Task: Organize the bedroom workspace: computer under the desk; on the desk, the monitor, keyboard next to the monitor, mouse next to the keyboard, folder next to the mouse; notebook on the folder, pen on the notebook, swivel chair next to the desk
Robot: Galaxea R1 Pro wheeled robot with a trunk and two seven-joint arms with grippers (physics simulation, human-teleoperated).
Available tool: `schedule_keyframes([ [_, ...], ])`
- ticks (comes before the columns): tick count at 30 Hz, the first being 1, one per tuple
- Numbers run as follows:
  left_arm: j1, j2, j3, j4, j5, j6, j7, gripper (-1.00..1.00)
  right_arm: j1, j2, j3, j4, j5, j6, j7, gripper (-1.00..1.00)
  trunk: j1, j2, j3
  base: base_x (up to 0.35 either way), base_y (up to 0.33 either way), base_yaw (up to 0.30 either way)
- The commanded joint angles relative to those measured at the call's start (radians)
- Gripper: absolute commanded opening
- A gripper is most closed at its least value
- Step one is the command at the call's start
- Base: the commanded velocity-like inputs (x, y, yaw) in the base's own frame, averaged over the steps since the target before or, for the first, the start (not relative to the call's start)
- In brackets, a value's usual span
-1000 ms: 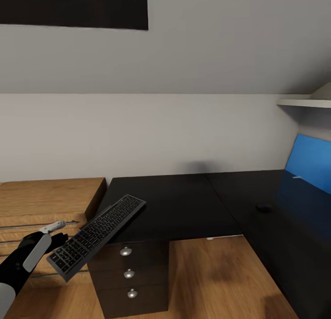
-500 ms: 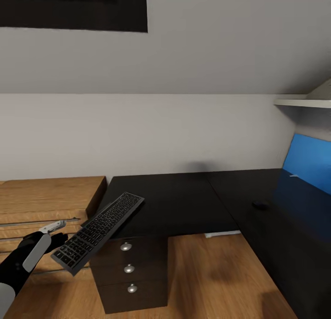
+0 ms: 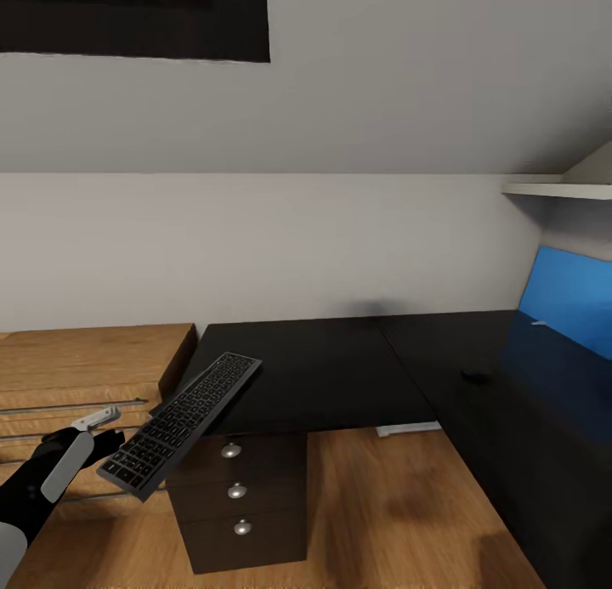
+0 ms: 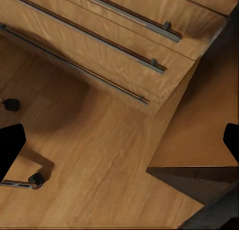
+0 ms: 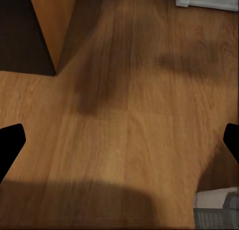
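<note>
the keyboard point(image 3: 180, 423) lies askew on the desk, its near end jutting out beside the open, empty left gripper point(image 3: 109, 440), its far end over the desk point(image 3: 323, 376) corner. it is judged light and stiff, best gripped at an edge. the right gripper point(image 5: 119, 140) is spread wide, empty.

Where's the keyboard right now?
In the head view, the keyboard is at the lower left, lying askew on the desk, its near end jutting out past the edge beside the left gripper. Its far end reaches over the desk corner, above the drawers.
</note>
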Motion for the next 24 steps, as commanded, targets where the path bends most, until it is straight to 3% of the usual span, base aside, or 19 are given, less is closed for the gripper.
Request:
schedule_keyframes([
  [1, -0.001, 0.001, -0.004, -0.001, 0.011, 0.001, 0.009, 1.00, -0.001, 0.000, 0.009, 0.002, -0.007, -0.004, -0.001, 1.00, 0.000, -0.001, -0.001, -0.159, -0.161, 0.000],
  [24, -0.001, 0.001, -0.005, -0.007, 0.012, 0.001, 0.008, 1.00, -0.001, 0.000, 0.008, 0.002, -0.007, -0.004, -0.001, 1.00, 0.000, -0.001, -0.001, -0.045, -0.047, 0.000],
])
